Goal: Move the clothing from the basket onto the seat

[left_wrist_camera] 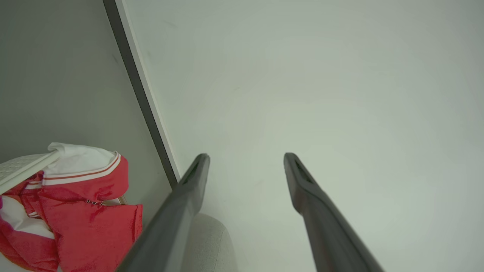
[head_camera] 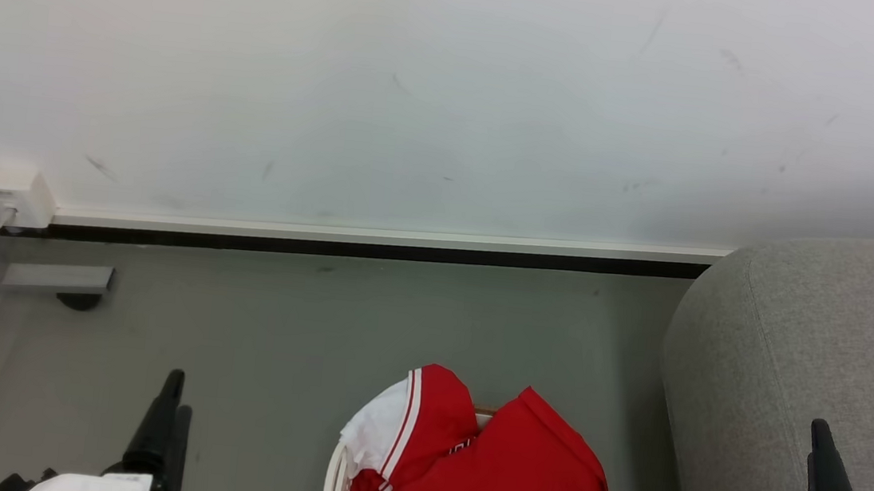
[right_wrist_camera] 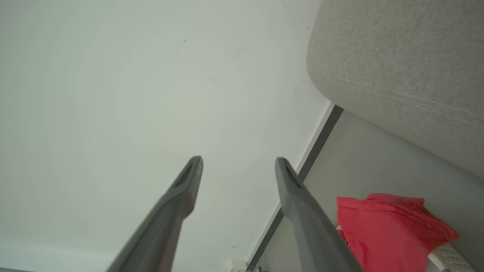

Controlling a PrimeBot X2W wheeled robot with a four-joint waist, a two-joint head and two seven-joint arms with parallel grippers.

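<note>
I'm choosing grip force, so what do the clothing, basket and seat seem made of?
Clothing: thin, faintly shiny fabric, probably synthetic jersey; it drapes in soft folds. Basket: white matte plastic, judging by its moulded perforations. Seat: matte grey woven upholstery; coarse weave and stitched seam show.

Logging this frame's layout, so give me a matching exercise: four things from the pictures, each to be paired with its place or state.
Things:
1. clothing
2. sofa
3. left gripper
4. socket

Places or states:
A. low on the wall, far left in the head view
B. open, holding nothing
C. piled in the basket
D. grey, right of the basket

Pairs: 1-C, 2-D, 3-B, 4-A
</note>
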